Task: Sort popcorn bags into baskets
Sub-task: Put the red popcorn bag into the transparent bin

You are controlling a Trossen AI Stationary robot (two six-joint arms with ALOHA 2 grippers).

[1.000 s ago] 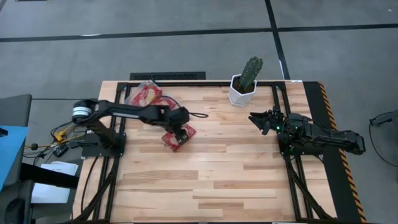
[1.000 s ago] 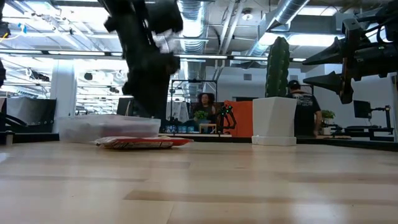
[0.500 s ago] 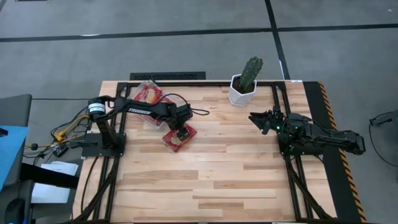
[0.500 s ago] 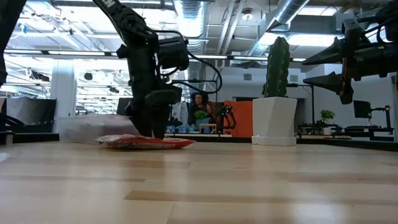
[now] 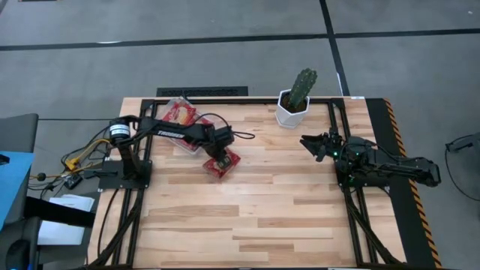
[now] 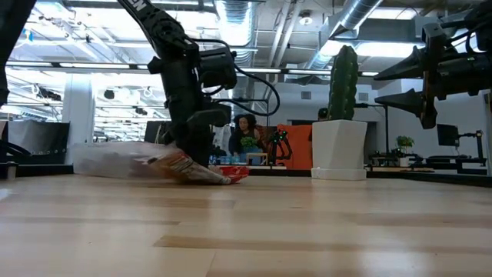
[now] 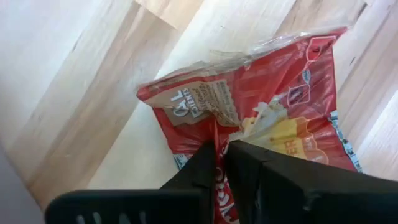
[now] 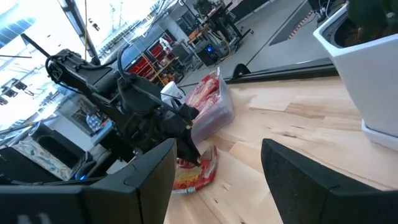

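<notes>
One red popcorn bag [image 5: 225, 166] with a cream picture front lies left of the table's middle, with my left gripper [image 5: 217, 152] shut on it from above. Behind it at the far left stands the clear basket [image 5: 166, 124], holding more red popcorn bags [image 5: 177, 112]. My right gripper [image 5: 306, 144] hangs open above the table's right side and touches nothing. My left gripper pinches a raised crease in the bag's picture front [image 7: 214, 134] between its two fingers [image 7: 245, 155]. The fingers come from above, pointing down. The bag sits tilted: its left end [image 6: 163, 160] is off the wood and its right end [image 6: 231, 177] rests on the table.
A white faceted pot with a cactus [image 5: 294, 105] stands at the far edge, right of centre. Bare wood stretches across the near half of the table [image 5: 262, 217]. A dark frame rail [image 5: 341, 120] runs along the right side, by my right arm's base.
My left gripper has come down onto the bag and shut on it. The bag has slid a little toward the table's right and turned; its left end has risen off the wood while its right end stays down.
</notes>
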